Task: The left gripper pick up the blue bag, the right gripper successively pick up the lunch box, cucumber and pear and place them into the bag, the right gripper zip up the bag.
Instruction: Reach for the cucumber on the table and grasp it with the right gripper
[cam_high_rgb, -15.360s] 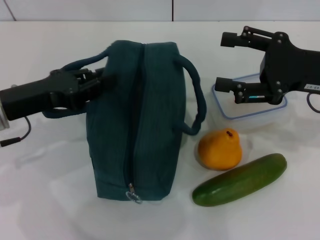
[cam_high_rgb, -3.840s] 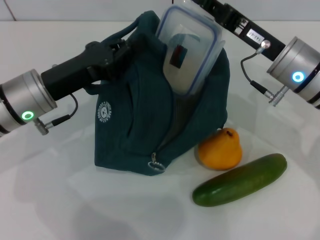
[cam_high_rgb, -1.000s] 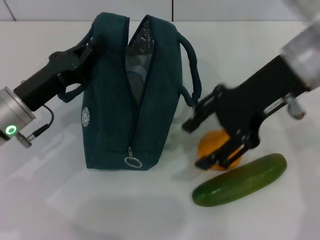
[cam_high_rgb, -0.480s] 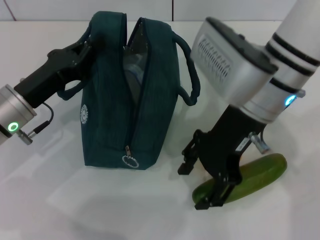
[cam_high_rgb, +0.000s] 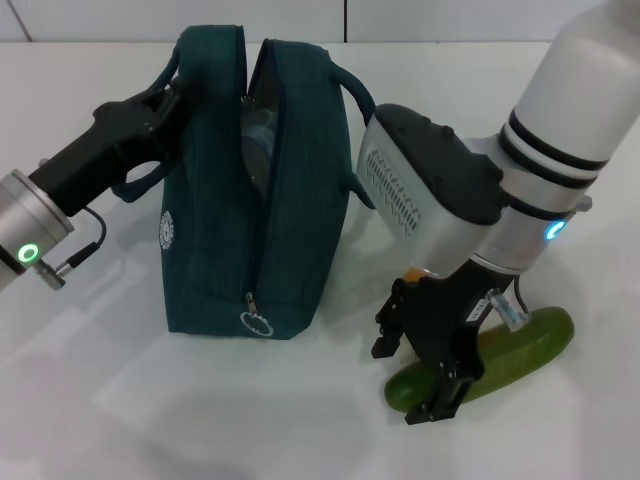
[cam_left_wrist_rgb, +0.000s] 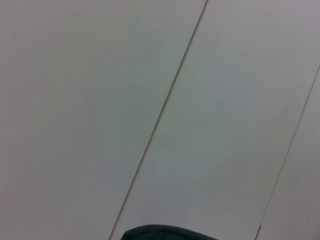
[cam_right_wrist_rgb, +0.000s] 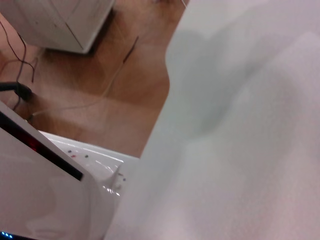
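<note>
Lying at five o'clock on the table (cam_high_rgb: 90, 400), the cucumber (cam_high_rgb: 500, 358) sits between the spread fingers of the right gripper (cam_high_rgb: 432, 362), not yet clamped. Firm, smooth and probably slippery, it looks best taken mid-length. At ten o'clock, the left gripper (cam_high_rgb: 168, 100) holds the bag (cam_high_rgb: 255, 200) upright by its handle, mouth open; the pear is hidden.

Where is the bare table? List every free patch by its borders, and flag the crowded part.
Free: the near strip of table in front of the blue bag; the near-left corner below the left gripper; the far-right edge behind the right gripper. Crowded: between bag and cucumber, where the right gripper's open jaws straddle the cucumber.
</note>
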